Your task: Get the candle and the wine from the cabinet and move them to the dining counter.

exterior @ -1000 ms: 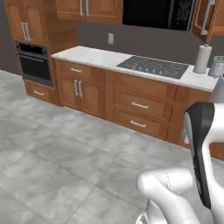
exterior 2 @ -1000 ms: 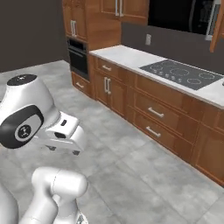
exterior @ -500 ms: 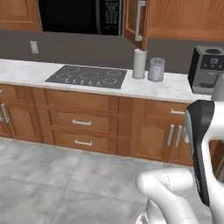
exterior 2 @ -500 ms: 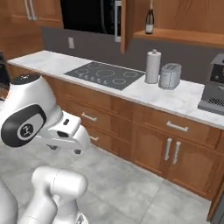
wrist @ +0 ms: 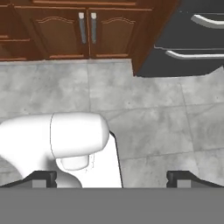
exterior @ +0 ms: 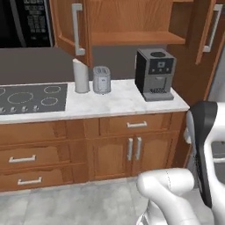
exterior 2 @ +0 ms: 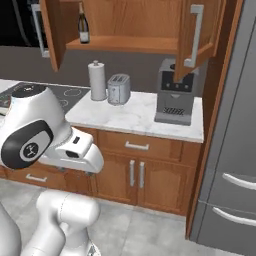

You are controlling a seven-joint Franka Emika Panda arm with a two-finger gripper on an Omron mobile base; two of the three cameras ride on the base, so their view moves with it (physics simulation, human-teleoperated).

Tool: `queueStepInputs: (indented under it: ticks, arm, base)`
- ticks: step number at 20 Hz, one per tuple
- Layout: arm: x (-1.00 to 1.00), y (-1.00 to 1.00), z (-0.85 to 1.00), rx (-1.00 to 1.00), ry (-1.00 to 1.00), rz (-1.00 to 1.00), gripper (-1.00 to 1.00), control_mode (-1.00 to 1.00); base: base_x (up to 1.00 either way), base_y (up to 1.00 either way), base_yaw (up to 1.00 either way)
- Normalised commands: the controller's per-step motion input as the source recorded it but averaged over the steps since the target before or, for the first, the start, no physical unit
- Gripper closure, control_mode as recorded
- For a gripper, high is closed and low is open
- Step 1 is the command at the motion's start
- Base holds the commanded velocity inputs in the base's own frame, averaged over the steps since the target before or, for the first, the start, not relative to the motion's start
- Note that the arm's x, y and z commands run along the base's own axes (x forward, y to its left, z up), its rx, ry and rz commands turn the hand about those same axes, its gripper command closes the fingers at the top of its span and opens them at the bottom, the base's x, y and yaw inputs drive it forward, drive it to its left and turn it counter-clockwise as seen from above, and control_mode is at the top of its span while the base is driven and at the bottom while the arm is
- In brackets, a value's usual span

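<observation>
1. The whole scene has slid sideways in both base views since half a second ago: the base has turned, so the camera moved, not the kitchen things. The cooktop now sits at the left edge of the left base view, and the coffee machine stands near the middle.
2. The cabinet is open, with both doors swung out; a grey fridge has come into the right base view at the right.
3. The wine stands upright on the cabinet shelf at its left end, above the paper towel roll and the toaster on the marble tabletop.
4. In the left base view the open left door covers that end of the shelf.
5. I cannot make out the candle on the shelf.
6. The claw points down at the grey floor tiles; its two dark tips sit wide apart, open, with nothing between them.
</observation>
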Motion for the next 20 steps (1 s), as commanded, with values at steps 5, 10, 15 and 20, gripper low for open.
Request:
queueStepInputs:
  ticks: [5, 10, 15, 20]
  arm:
    - [0.00, 0.00, 0.00, 0.00, 0.00, 0.00, -1.00, 1.00]
    - [0.00, 0.00, 0.00, 0.00, 0.00, 0.00, -1.00, 1.00]
    - [0.00, 0.00, 0.00, 0.00, 0.00, 0.00, -1.00, 1.00]
    - [0.00, 0.00, 0.00, 0.00, 0.00, 0.00, -1.00, 1.00]
  base:
    - [0.89, 0.05, -0.13]
    - [0.96, 0.20, 0.03]
    - [0.92, 0.18, 0.15]
    - [0.66, 0.26, 0.18]
